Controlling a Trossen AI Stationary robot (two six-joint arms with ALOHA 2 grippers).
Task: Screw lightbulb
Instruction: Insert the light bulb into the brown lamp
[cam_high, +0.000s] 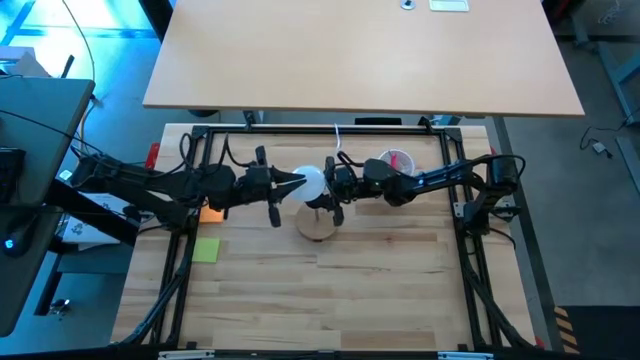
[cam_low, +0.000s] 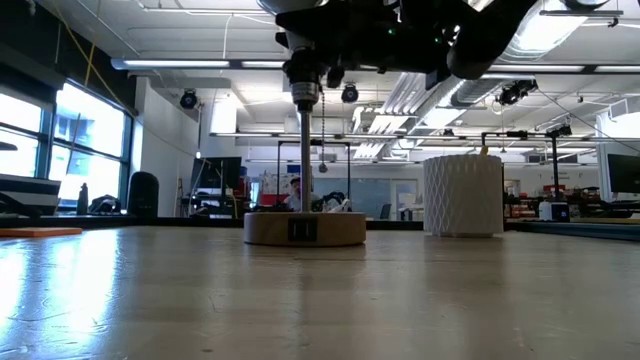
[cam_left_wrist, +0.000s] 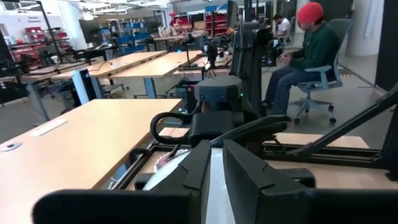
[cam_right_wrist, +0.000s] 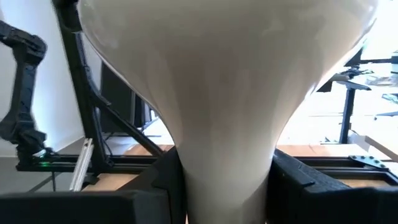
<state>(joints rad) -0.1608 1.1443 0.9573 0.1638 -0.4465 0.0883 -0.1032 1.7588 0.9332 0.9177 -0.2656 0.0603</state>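
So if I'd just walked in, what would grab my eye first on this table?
Probably the white matte lightbulb near the table's far middle, with the left gripper's shut fingers over its globe and the right gripper clamped round its narrow neck. Right under it stands a round wooden disc with a thin upright stem, and beside that a white latticed cup.

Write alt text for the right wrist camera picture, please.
A white lightbulb fills the picture, its narrow neck clamped between the right gripper's two dark fingers. Behind it are a black metal frame and wooden tabletop.
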